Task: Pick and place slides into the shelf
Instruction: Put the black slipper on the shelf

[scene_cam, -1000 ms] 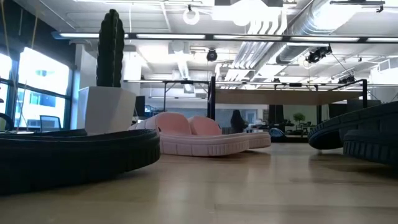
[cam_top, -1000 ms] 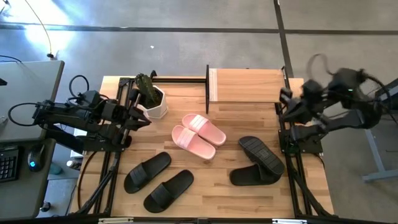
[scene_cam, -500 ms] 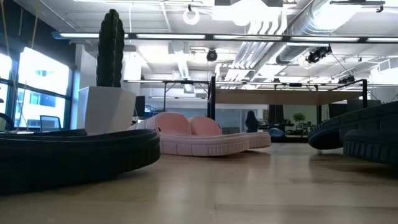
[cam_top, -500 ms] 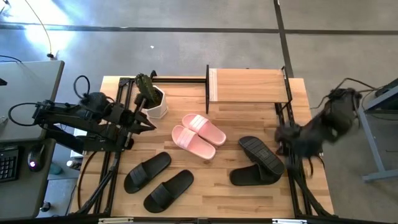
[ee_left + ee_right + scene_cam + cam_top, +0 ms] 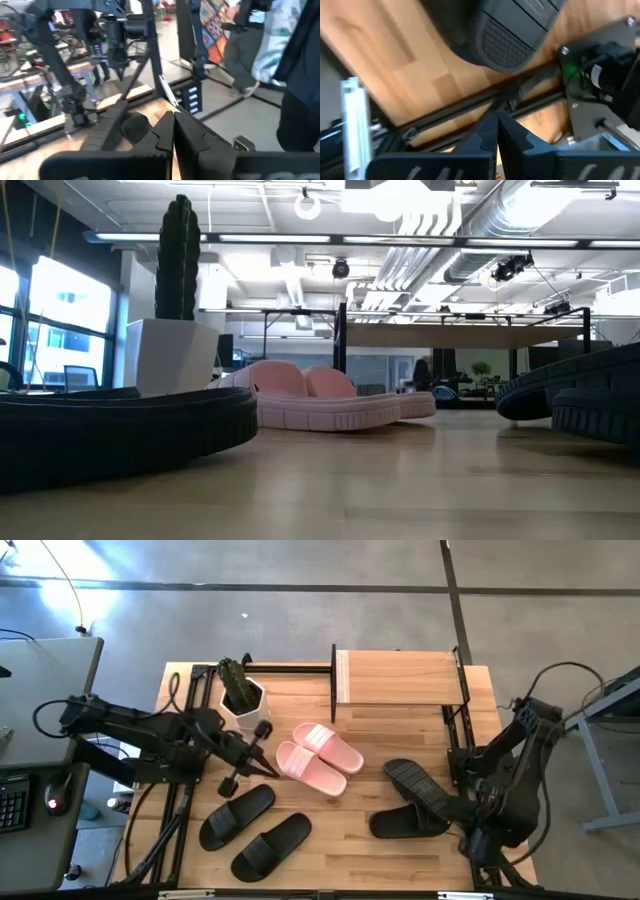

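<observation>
The high view shows three pairs of slides: pink ones (image 5: 318,758) mid-table, black ones (image 5: 255,830) near-left, and black ones (image 5: 415,798) on the right, one upside down partly over the other. The shelf (image 5: 400,678) stands at the far edge. My left gripper (image 5: 268,768) is shut and hovers just left of the pink slides. My right gripper (image 5: 463,810) is shut at the table's right edge, beside the right black pair. In the right wrist view a black slide (image 5: 515,35) lies beyond the fingertips (image 5: 497,122). The left wrist view shows the shut fingertips (image 5: 173,120).
A white hexagonal pot with a cactus (image 5: 243,698) stands at the far left, close behind my left arm. Black frame rails (image 5: 470,780) run along both table sides. Bare wood lies between the slide pairs and in front of the shelf. A person (image 5: 280,55) stands beyond the table.
My left arm has reached out toward the table's right and slightly nearer, ending beside the pink slides. My right arm has swung quickly from the far right toward the near edge and down, ending next to the right black pair. No slide has moved.
</observation>
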Available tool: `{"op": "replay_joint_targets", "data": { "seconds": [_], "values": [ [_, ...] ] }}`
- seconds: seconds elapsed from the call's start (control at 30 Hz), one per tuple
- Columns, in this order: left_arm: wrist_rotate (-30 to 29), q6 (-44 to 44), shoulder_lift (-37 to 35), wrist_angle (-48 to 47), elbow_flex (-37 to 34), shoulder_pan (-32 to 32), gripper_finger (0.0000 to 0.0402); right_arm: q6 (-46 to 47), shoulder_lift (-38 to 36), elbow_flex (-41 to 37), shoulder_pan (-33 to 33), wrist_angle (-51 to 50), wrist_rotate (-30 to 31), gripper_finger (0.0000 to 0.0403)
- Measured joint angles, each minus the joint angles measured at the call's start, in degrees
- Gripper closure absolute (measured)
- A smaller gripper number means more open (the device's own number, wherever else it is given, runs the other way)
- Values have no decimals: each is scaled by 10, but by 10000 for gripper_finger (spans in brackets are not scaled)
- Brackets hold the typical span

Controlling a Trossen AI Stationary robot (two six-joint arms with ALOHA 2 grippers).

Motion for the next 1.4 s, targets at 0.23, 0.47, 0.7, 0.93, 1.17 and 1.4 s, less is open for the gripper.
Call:
{"op": "replay_joint_targets", "data": {
  "seconds": [0.23, 0.47, 0.7, 0.93, 1.17, 1.4],
  "values": [
    [-15, 4, 39, -5, 0, -28, 401, 2, 50, -25, 21, 28, 46, 402],
    [-39, 6, 44, -8, 0, -41, 401, 3, 85, -25, 26, 53, 66, 352],
    [-42, 25, 44, -14, 0, -41, 401, -6, 119, -25, 33, 50, 114, 239],
    [-68, 53, 44, -53, 0, -41, 401, -49, 176, -25, 32, 26, 133, 197],
    [-85, 74, 44, -87, 0, -40, 401, -45, 218, -25, 32, -4, 99, 196],
    [-86, 107, 44, -88, 0, -40, 400, -42, 222, -25, 32, -1, 104, 196]
  ]
}}
